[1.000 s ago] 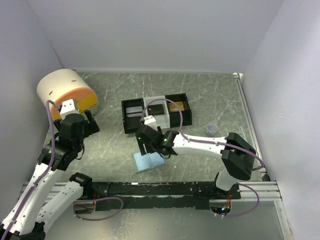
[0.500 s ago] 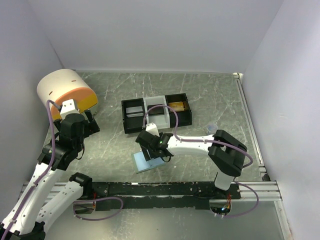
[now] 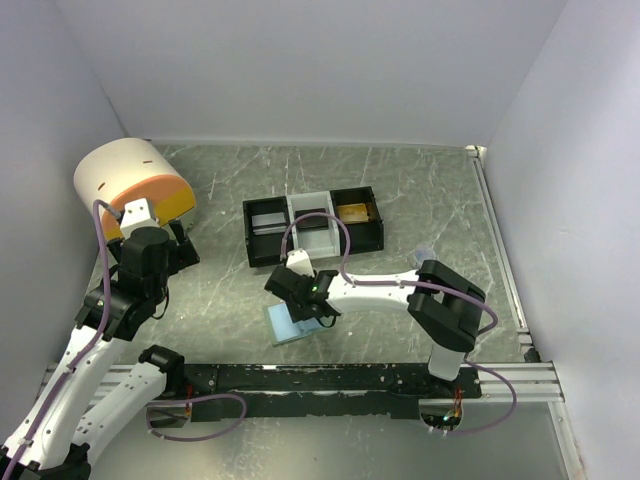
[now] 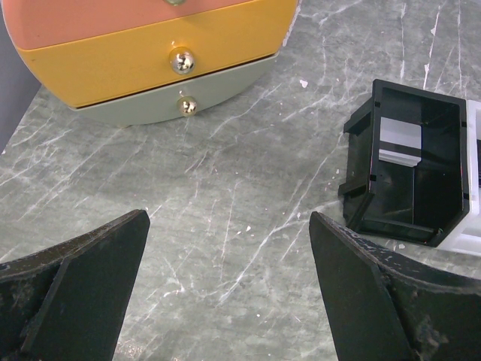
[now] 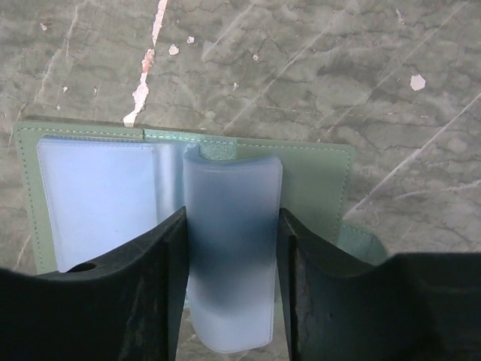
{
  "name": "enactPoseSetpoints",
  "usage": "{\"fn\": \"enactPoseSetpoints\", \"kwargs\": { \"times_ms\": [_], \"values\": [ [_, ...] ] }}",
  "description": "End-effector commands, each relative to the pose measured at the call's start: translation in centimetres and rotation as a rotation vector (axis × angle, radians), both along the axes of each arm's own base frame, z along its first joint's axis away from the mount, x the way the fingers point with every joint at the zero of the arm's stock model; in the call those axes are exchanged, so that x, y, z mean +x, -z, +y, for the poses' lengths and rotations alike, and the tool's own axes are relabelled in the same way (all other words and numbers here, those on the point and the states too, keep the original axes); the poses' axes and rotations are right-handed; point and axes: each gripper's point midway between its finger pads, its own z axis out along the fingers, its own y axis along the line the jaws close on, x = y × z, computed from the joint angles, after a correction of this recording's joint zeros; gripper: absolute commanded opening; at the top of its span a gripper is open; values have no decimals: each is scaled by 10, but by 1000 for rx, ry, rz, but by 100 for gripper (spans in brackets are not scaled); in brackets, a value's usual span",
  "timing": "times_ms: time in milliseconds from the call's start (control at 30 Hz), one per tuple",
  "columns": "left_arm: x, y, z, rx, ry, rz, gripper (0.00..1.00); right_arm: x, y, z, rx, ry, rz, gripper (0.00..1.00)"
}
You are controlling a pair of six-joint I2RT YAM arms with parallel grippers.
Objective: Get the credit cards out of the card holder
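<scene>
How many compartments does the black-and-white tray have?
3, side by side in the tray: the left black compartment, the middle white compartment, and the right black compartment. None looks hidden; their contents are too small to identify.

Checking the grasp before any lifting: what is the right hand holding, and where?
The right hand pinches a pale translucent sleeve of the open card holder by its two long edges, bowing it.

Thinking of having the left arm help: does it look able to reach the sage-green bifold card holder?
Probably yes, though the right hand covers part of the sage-green bifold card holder, pinching a pale translucent sheet there, while the open left hand sits far left.
</scene>
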Motion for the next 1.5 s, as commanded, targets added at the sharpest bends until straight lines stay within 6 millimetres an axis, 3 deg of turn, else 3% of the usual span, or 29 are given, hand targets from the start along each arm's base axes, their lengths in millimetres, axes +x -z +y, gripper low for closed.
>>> {"fn": "enactPoseSetpoints", "kwargs": {
  "times_ms": [0,200,300,400,567,667,767,933,1033,1233,1367,1467],
  "values": [
    [2,-5,2,0,-6,-20,100,-2,10,-15,-84,24,-12,43],
    [2,-5,1,-1,-5,-21,100,-3,2,-6,-42,17,-10,42],
    [2,-5,0,-3,0,-20,100,-3,-11,4,7,7,-8,55],
    [3,-3,-2,-3,13,-16,100,4,-41,12,70,1,-53,66],
    [6,0,-6,-1,38,-1,100,26,-116,12,209,-3,-224,75],
    [7,0,-8,-1,48,5,100,48,-152,-13,235,53,-356,79],
    [9,1,-11,-1,64,3,100,78,-178,-54,279,156,-448,82],
    [12,3,-15,-2,79,9,100,117,-198,-138,338,294,-584,85],
    [14,4,-16,-1,81,14,100,125,-201,-182,342,361,-646,88],
    [16,5,-20,-4,99,29,100,134,-184,-263,344,539,-617,92],
    [16,5,-17,-1,79,28,100,132,-214,-261,368,495,-639,93],
    [22,-23,-26,-35,113,-9,100,131,-258,-254,389,419,-683,100]
  ]
}}
